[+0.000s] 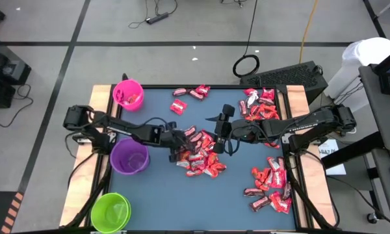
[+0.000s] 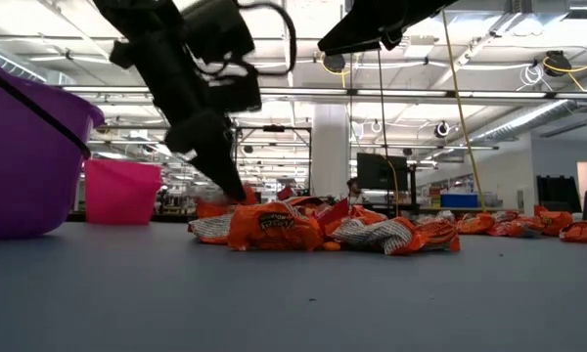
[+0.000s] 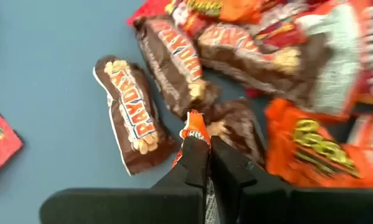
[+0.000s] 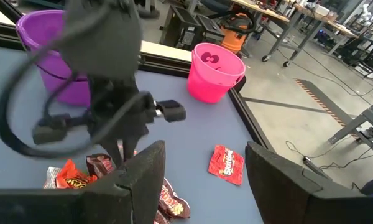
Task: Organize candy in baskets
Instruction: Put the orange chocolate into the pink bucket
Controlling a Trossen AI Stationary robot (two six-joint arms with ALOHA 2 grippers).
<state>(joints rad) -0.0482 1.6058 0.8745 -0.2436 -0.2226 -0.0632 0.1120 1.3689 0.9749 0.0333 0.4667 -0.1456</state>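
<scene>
Candy (image 3: 193, 127) wrapper edge sits pinched in the closed left claw (image 3: 202, 155) at the pile

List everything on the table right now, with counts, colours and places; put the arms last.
pink basket: one, far left corner, some candy inside.
purple basket: one, left edge, middle.
lime green basket: one, near left corner.
candy: many; red, orange and brown; central pile, plus clusters at far right, near right and far centre.
left gripper: shut on an orange wrapper corner at the central pile.
right gripper: open, above the pile's right side.
</scene>
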